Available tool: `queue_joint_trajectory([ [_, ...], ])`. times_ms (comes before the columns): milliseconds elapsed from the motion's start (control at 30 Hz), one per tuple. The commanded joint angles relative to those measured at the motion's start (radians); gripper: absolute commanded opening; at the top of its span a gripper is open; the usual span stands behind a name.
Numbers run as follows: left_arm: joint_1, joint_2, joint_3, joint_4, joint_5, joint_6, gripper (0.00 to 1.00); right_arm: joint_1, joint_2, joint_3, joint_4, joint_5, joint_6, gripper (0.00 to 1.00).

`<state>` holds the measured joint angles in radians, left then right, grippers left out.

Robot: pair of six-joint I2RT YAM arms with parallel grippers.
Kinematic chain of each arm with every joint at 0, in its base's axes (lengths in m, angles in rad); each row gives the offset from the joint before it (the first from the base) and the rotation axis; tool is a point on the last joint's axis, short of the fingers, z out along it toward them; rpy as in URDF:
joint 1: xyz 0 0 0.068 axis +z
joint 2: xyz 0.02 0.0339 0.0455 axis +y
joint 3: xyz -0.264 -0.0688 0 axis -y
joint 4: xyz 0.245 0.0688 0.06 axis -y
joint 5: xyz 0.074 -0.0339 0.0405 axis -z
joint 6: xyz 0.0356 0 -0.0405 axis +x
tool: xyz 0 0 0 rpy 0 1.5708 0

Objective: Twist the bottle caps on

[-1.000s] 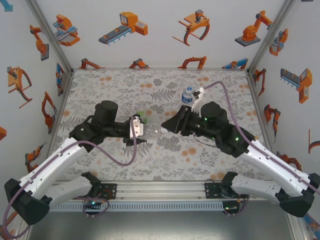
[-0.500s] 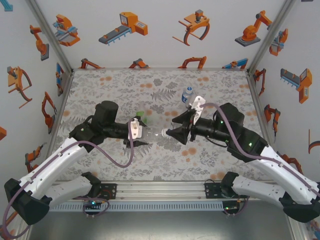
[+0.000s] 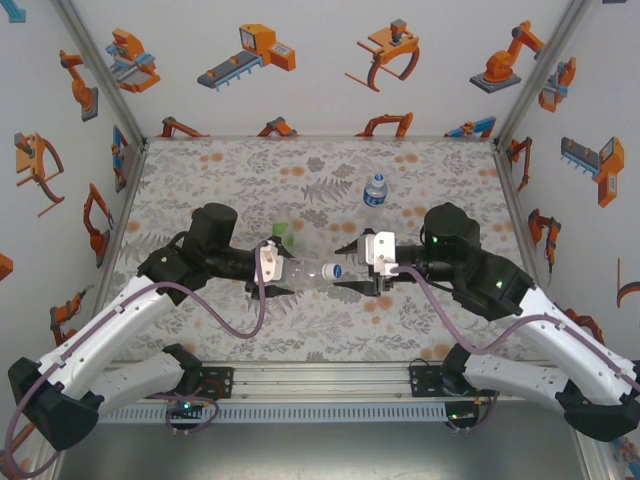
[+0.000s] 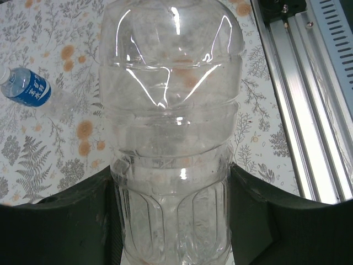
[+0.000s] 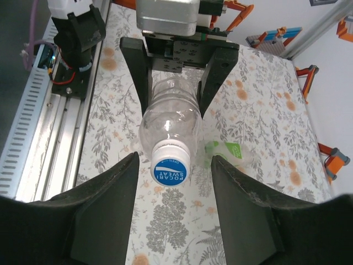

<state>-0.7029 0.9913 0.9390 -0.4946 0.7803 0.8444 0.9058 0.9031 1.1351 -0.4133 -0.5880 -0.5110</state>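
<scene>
Left gripper [image 3: 283,268] is clamped on the clear bottle [image 4: 171,138], holding it sideways over the mat [image 3: 200,170] at centre frame of the top view, neck pointing right. We see a cap [image 5: 170,169] sitting on that neck, with a white rim and a blue printed top. Right gripper [image 3: 346,274] faces it with fingers apart, one on each side of the cap; in the right wrist view they don't touch it. We can't tell whether the cap is threaded tight or just set on. We judge this bottle mid-step: closing on the cap and twisting look left to do.

Blue-label bottle [image 3: 375,189] stands upright, upper middle-right of the top view, well apart from both arms. It looks capped, so probably done. Green bottle [image 5: 227,153] lies on the mat just beside the clear one, mostly hidden, so we can't tell whether it is capped. Our rough tally: one likely done, one in progress, one unknown.
</scene>
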Motion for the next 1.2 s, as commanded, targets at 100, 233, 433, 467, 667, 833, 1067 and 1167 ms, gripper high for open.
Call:
queue_joint_trajectory([
  [100,-0.005,-0.012,0.037,-0.020,0.046,0.024,0.00,0.002,0.000,-0.034,0.018,-0.043,-0.046,0.47],
  [233,-0.005,-0.012,0.037,-0.021,0.049,0.023,0.00,0.002,-0.003,-0.044,0.019,-0.047,-0.044,0.44],
  [433,-0.005,-0.013,0.040,-0.021,0.051,0.022,0.00,0.001,-0.010,-0.057,0.042,-0.048,-0.031,0.38],
  [467,-0.005,-0.015,0.041,-0.022,0.051,0.020,0.00,0.001,-0.008,-0.059,0.044,-0.049,-0.026,0.38],
  [667,-0.005,-0.021,0.043,-0.022,0.051,0.020,0.00,0.002,-0.003,-0.072,0.075,-0.039,0.015,0.29],
  [833,-0.004,-0.022,0.041,-0.022,0.046,0.019,0.00,0.002,-0.013,-0.109,0.149,0.049,0.229,0.12],
  [1067,-0.005,-0.016,0.024,0.013,-0.003,0.007,0.00,0.002,0.000,-0.163,0.226,0.404,0.957,0.00],
  [1167,-0.006,-0.014,0.011,0.059,-0.038,-0.017,0.00,0.002,0.008,-0.174,0.211,0.482,1.213,0.00],
])
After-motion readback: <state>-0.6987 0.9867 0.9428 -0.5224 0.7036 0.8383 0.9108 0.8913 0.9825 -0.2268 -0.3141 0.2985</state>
